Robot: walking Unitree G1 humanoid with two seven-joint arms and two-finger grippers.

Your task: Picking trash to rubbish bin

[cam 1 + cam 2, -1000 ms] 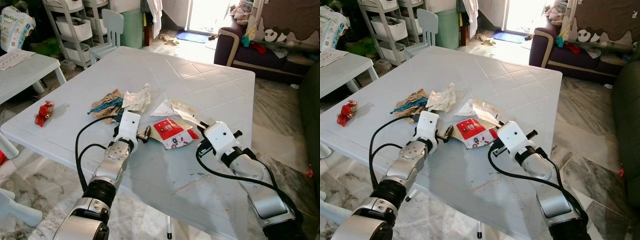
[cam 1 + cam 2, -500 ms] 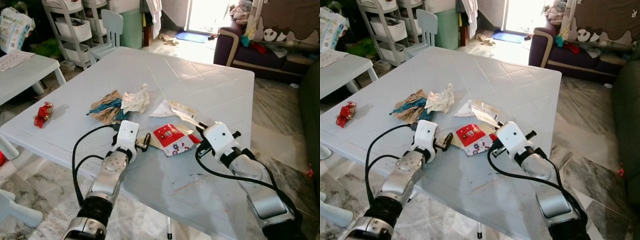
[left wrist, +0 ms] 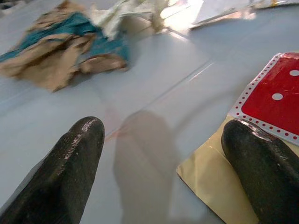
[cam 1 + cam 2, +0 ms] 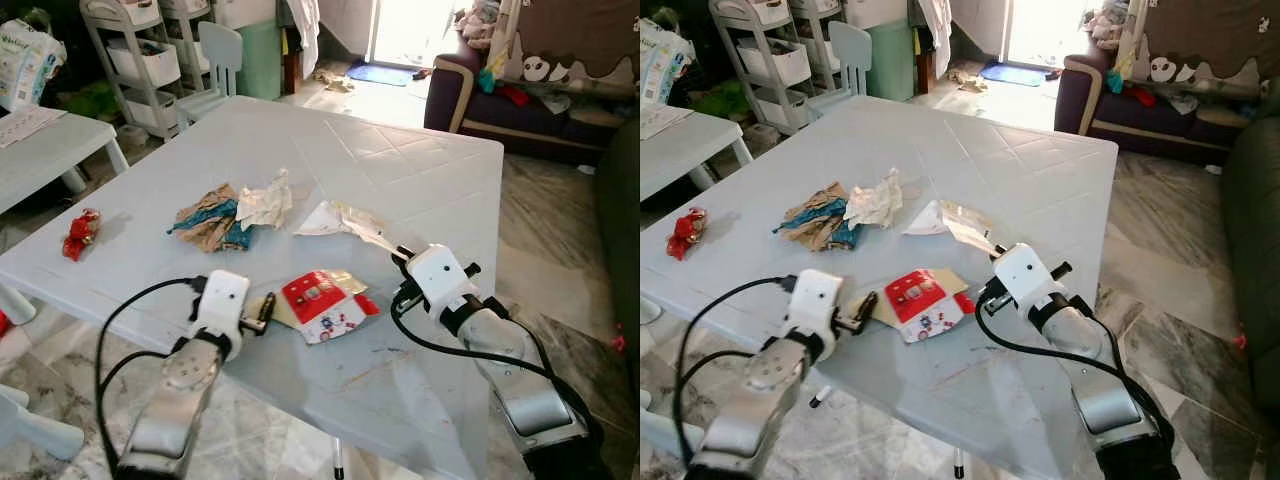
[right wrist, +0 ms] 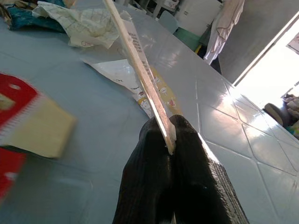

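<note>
**Right fingers clamp wrapper; left fingers spread at red packet**

The right gripper (image 5: 169,140) has its fingers pressed together on the edge of a flat wrapper (image 4: 345,215), which extends forward from the fingertips over the counter (image 4: 400,160). The left gripper (image 4: 262,310) has its fingers wide apart. The red packet (image 4: 318,300) lies on the counter, its yellow edge touching one left fingertip (image 3: 261,158). Crumpled paper (image 4: 225,212) lies ahead of the left fingers, well apart.

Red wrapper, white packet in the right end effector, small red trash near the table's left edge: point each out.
red wrapper (image 4: 318,296): left eye view, on its red face.
white packet (image 4: 345,217): left eye view, on its flat middle.
small red trash (image 4: 80,230): left eye view, on its crumpled body.
</note>
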